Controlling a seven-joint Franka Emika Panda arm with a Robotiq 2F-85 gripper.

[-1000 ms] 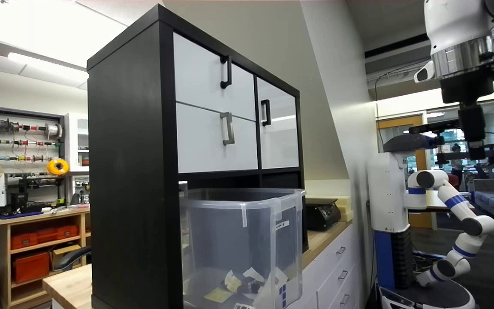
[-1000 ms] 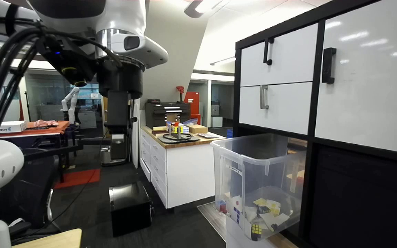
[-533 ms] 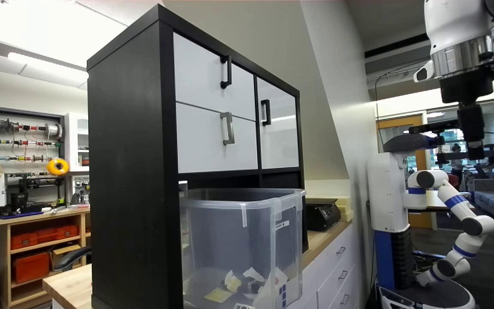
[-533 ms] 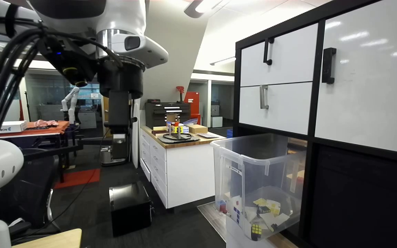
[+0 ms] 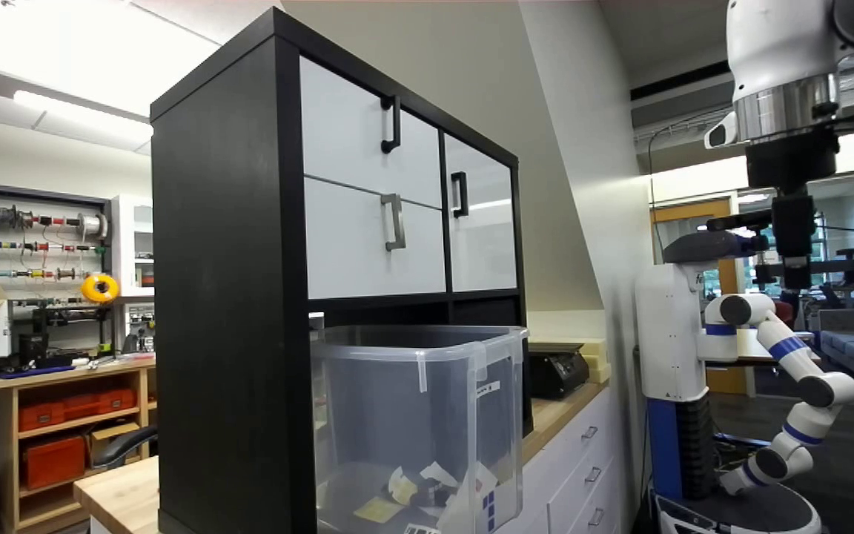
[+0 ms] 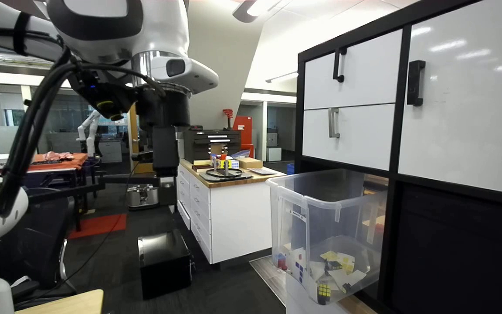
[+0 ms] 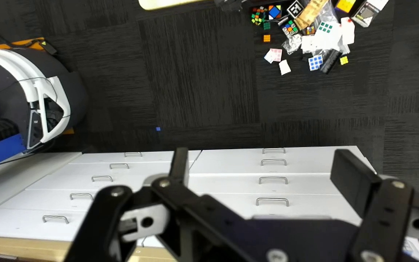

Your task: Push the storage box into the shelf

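While the large translucent plastic storage box [image 6: 327, 235] juts from the tall black cube-style shelf [image 5: 219, 282], we see the black two-fingered gripper [image 7: 262, 169] hang well apart

Where both exterior views show the storage box, we find it upright, its rear part inside the shelf's lower compartment [image 5: 397, 313], beneath two stacked white drawer fronts [image 5: 349, 245], and its front part sticking out past the shelf's front edge. How deep it reaches, we cannot tell. Through its walls we make out pale paper pieces [image 6: 350, 277] and, near a bottom corner, a small yellow-faced puzzle cube [image 6: 323, 290].

We see the jointed white robot arm [image 6: 166, 26] high at the edge of both exterior views, the gripper at its end pointing downward, with a clear gap between it and the storage box. The wrist view shows us its black fingers [image 7: 353, 180] standing wide apart; between them we look onto a bank of white drawers with metal pulls [image 7: 231, 185]. Past those drawers, on dark patterned carpet [image 7: 202, 80], we spot a loose cluster of colourful puzzle cubes and paper scraps [image 7: 326, 35].
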